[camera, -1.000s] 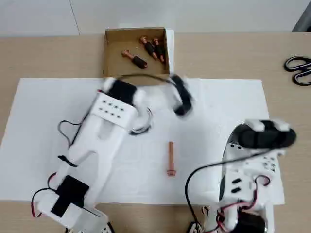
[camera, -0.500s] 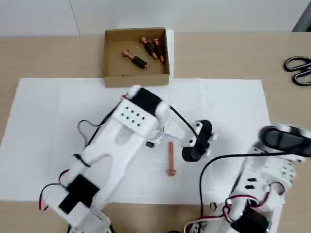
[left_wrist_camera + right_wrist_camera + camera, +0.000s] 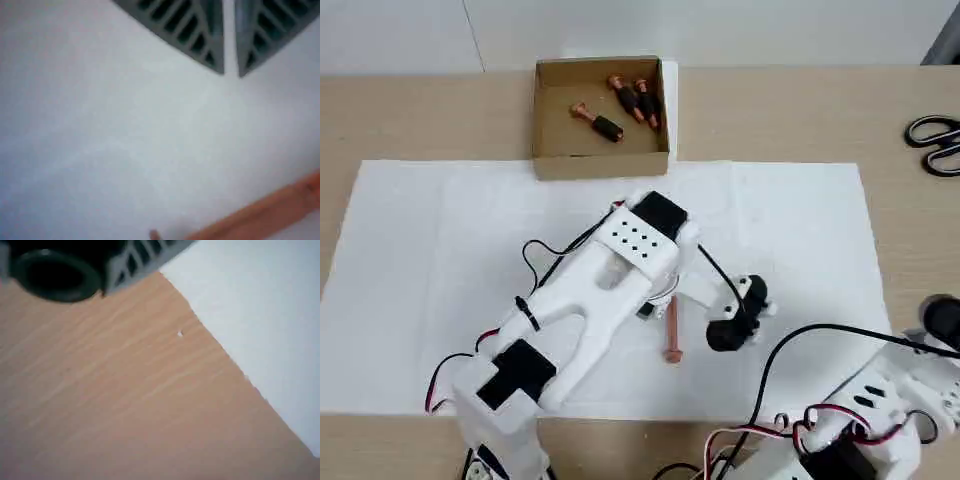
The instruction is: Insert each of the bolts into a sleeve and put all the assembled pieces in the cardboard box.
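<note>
- Bolt (image 3: 671, 328): one copper piece, loose, laid flat on the paper (image 3: 440, 260) near its middle, head toward the arms' bases. It is also seen in the left wrist view (image 3: 260, 217).
- Box (image 3: 600, 165): cardboard, open-topped, set on the table (image 3: 800, 110) at the paper's far edge.
- Assembled pieces: three copper bolts in black sleeves are held in the box. One (image 3: 598, 122) lies near its centre and two (image 3: 626, 95) (image 3: 650, 103) lie side by side toward one corner.
- Left arm (image 3: 630, 240): stretched over the paper's middle, with its black end just beside the loose bolt.
- Left gripper (image 3: 230, 72): claw nearly pressed together, only a thin slit left, nothing pinched. It is held over bare paper, apart from the bolt.
- Right arm (image 3: 880, 400): placed at the near corner of the paper.
- Right gripper (image 3: 102, 280): seen above bare table wood by the paper's edge. Whether spread or pressed together cannot be told.
- Scissors (image 3: 935, 142): black-handled, laid on the table well apart from the box.
</note>
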